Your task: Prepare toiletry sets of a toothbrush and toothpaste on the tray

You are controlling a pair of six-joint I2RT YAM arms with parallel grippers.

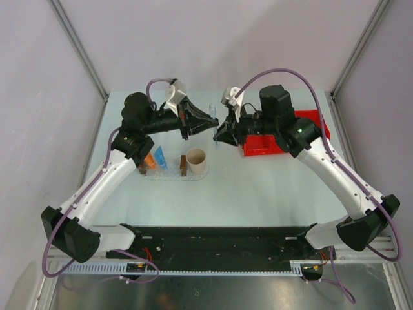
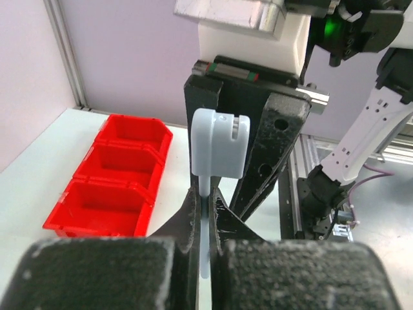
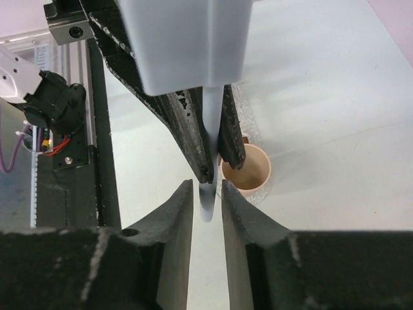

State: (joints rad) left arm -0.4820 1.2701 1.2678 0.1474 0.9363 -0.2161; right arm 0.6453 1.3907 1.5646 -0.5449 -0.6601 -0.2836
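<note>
Above the table's far middle, my two grippers meet tip to tip around the pale blue toothbrush (image 1: 212,112). My left gripper (image 2: 205,216) is shut on its thin handle (image 2: 205,242), and the head (image 2: 220,142) sticks out past the fingertips. My right gripper (image 3: 206,194) stands open a little around the handle's end (image 3: 207,205), with a thin gap on each side. The orange toothpaste (image 1: 150,161) and the blue toothpaste (image 1: 160,157) stand at the left end of the clear oval tray (image 1: 169,174).
A beige cup (image 1: 196,159) stands at the tray's right end beside a small brown block (image 1: 184,165); the cup (image 3: 246,168) lies below the grippers. A red divided bin (image 1: 261,144) sits to the right under my right arm.
</note>
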